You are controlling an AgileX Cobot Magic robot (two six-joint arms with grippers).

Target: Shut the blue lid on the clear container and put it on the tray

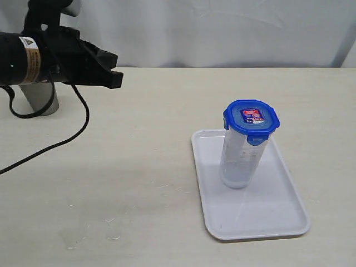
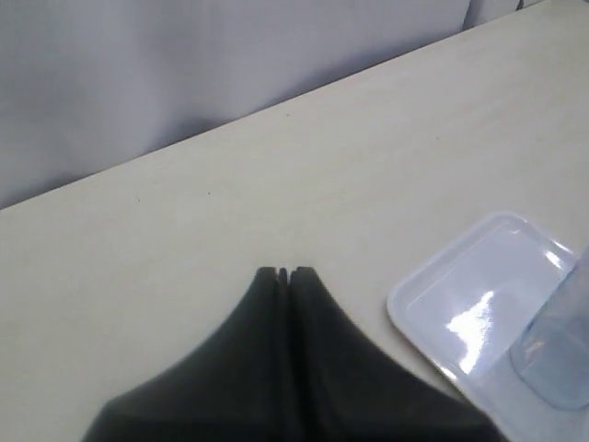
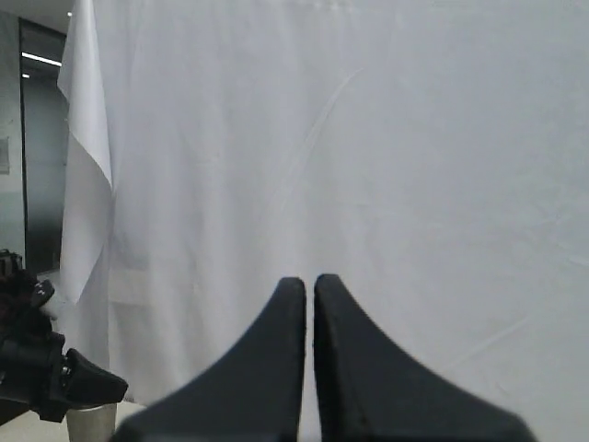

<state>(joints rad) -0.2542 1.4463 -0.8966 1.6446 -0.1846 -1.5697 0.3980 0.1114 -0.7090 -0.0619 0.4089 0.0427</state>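
The left gripper (image 1: pixel 114 78) hangs above the table (image 1: pixel 139 167) with its two black fingers pressed together, tip against tip, and nothing between them; the left wrist view shows the same closed pair (image 2: pixel 285 273) over bare tabletop. Well apart from it, out past its fingertips and lower down, the tray (image 1: pixel 289 189) lies flat on the table, and the container (image 1: pixel 240 158) stands upright on the tray, nearer the end of the tray that faces this gripper. The lid (image 1: pixel 251 118) sits on top of the container, sticker side up, with one flap hanging down over the container's wall. Just behind the left gripper's arm a grey metal cup (image 1: pixel 39 100) stands on the table, well away from the tray. In the left wrist view a corner of the tray (image 2: pixel 433 295) and the foot of the container (image 2: pixel 557 354) show off to one side of the fingers. The right gripper (image 3: pixel 308 285) does not show in the exterior view; its wrist view has the fingers drawn together with only a thin slit between them, empty, facing a white curtain (image 3: pixel 368 138), and far beyond its tips the cup (image 3: pixel 89 421).
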